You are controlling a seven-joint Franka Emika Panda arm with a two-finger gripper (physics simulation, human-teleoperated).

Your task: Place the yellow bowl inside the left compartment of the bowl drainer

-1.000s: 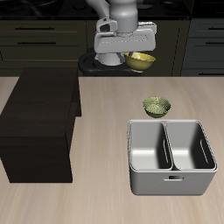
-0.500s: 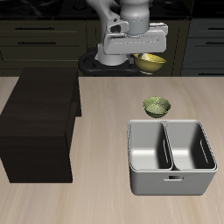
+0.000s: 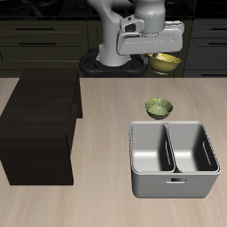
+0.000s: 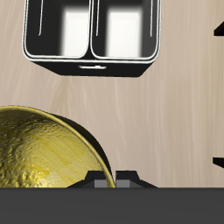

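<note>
The yellow bowl [image 3: 166,62] hangs high above the back of the table, its rim pinched by my gripper [image 3: 157,57], which is shut on it. In the wrist view the bowl [image 4: 44,157] fills the near field, mottled gold and tilted. The bowl drainer [image 3: 175,184], a light-grey tub with two wells, stands near the table's front edge, well below and nearer the front than the bowl. Both wells look empty in the wrist view, where the drainer [image 4: 91,63] is cut off by the top edge. My fingertips show in the wrist view beside the bowl's rim.
An olive-green bowl [image 3: 159,108] sits on the table just behind the drainer. A large dark brown-black box [image 3: 40,124] occupies the other side of the table. Dark cabinets run along the back.
My gripper has carried the yellow bowl sideways at the same height, away from the dark box's side and toward a spot above the drainer's side. Nothing on the table moved.
</note>
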